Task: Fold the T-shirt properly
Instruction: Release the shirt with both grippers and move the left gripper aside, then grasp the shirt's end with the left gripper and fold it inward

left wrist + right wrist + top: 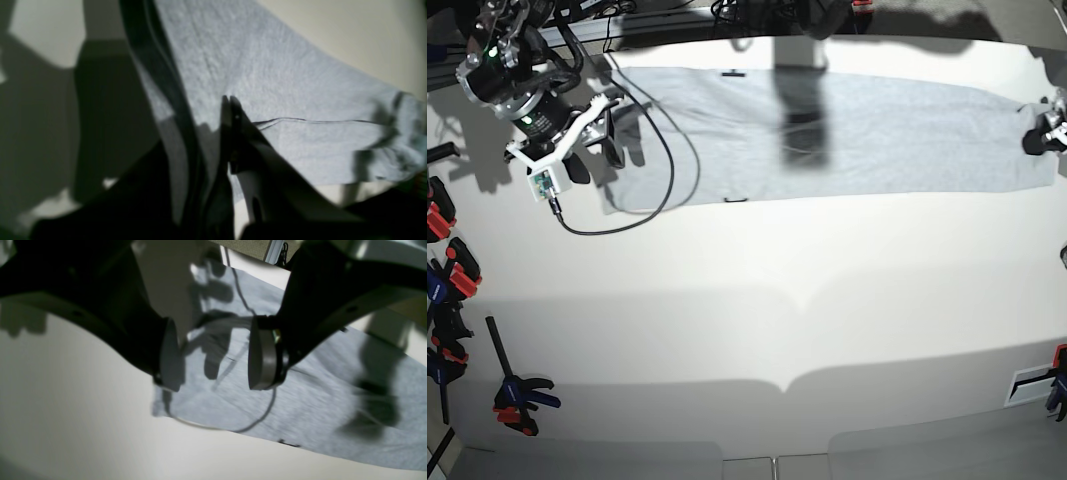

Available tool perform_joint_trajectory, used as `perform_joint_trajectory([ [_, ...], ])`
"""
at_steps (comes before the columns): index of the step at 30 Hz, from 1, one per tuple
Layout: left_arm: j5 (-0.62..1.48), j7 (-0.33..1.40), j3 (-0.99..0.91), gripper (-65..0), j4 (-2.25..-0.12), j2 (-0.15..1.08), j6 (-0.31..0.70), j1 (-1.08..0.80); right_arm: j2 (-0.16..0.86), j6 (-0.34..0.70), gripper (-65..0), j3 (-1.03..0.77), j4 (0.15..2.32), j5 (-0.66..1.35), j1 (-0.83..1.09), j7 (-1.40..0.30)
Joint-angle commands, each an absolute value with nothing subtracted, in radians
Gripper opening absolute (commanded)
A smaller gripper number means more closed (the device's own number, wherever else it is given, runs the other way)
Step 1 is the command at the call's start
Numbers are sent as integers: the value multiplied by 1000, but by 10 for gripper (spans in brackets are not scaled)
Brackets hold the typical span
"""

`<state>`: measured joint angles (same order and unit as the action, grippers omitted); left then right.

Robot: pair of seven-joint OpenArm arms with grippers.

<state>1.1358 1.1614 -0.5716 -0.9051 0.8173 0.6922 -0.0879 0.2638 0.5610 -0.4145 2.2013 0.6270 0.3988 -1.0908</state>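
T-shirt point(847, 135) edge in left jaws point(1034, 140)

The T-shirt point(847, 140) is light heather-grey and plain on its upper side. It lies flat as a long, narrow band across the far part of the desk point(757, 330), mostly smooth, with a few faint creases. Up close, a thin dark line shows across the fabric.
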Motion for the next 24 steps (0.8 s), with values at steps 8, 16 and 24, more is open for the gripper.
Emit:
perform_joint_trajectory([
  [8,1156,1192,-581,-650,-1031,858,691,-82,274,568,-334,-419,2220,640,393,-1064],
  [16,1354,1396,-581,-650,-1271,760,680,-86,274,568,-334,-419,2220,640,393,-1061],
  [24,1351,1396,-581,-650,-1422,576,681,-110,274,568,-334,-419,2220,640,394,-1063],
])
